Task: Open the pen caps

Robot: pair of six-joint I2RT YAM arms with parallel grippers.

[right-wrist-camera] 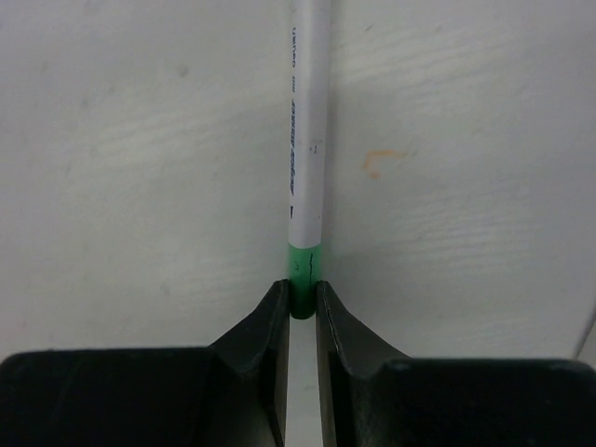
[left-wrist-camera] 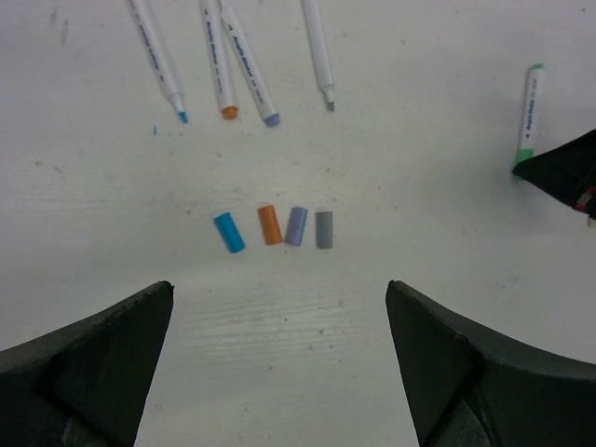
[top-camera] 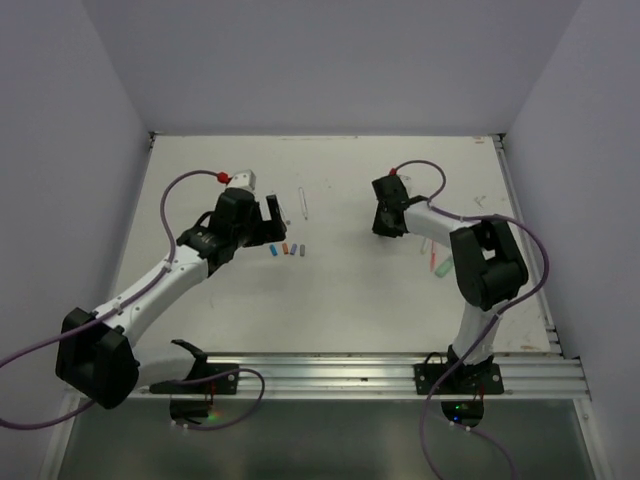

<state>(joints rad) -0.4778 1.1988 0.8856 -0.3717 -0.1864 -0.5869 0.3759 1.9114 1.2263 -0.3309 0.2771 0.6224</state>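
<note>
Four loose pen caps lie in a row on the white table: blue (left-wrist-camera: 229,233), orange (left-wrist-camera: 270,224), purple (left-wrist-camera: 296,225) and grey (left-wrist-camera: 324,229). They also show in the top view (top-camera: 287,250). My left gripper (left-wrist-camera: 279,291) (top-camera: 264,215) is open and empty, hovering just short of the row. My right gripper (right-wrist-camera: 302,285) (top-camera: 387,222) is shut on the green cap (right-wrist-camera: 304,270) of a white pen (right-wrist-camera: 307,121) lying flat on the table. That pen also shows in the left wrist view (left-wrist-camera: 528,112).
Four uncapped white pens lie beyond the caps, with blue (left-wrist-camera: 158,56), orange (left-wrist-camera: 216,60), purple (left-wrist-camera: 247,65) and grey (left-wrist-camera: 317,51) tips. More pens (top-camera: 436,260) lie beside the right arm. One thin pen (top-camera: 302,202) lies mid-table.
</note>
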